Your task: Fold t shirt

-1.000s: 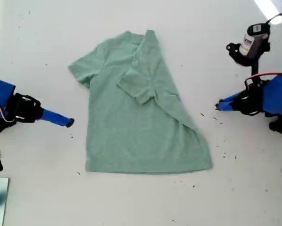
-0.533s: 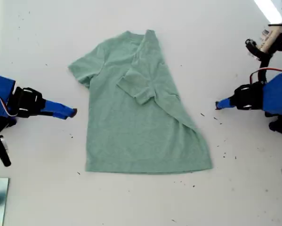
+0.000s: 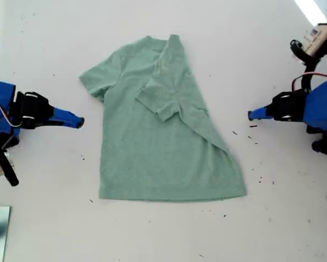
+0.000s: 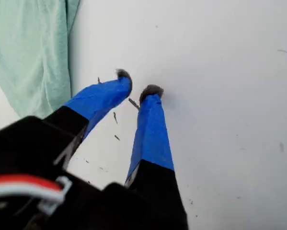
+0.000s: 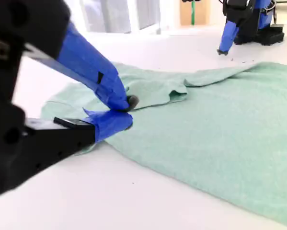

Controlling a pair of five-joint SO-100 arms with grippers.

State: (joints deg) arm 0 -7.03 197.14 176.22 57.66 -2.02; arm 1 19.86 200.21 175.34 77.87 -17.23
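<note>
At the exterior view's left, our second gripper (image 3: 78, 121) hangs over bare tabletop (image 3: 43, 229), near the t shirt (image 3: 158, 158) but clear of it. Its jaws look closed together with nothing between them. Against the earlier frames, its tip has travelled toward the far side and now points closer to the spread sleeve (image 3: 95, 82).

The t shirt lies flat at mid tabletop, collar far, hem near. The side on the exterior view's right is already folded in diagonally, with its sleeve lying on the chest. It has not shifted since the earlier frames.

We judge the cloth light, limp and easily bunched. It offers no stiffness to push against, so it should be pinched at an edge. The spread sleeve and the hem corner on the exterior view's left are the open holds.

At the exterior view's right, our first gripper (image 3: 250, 114) hovers above dark specks (image 3: 259, 177), with its jaws slightly apart and empty. It has edged slightly farther.
</note>
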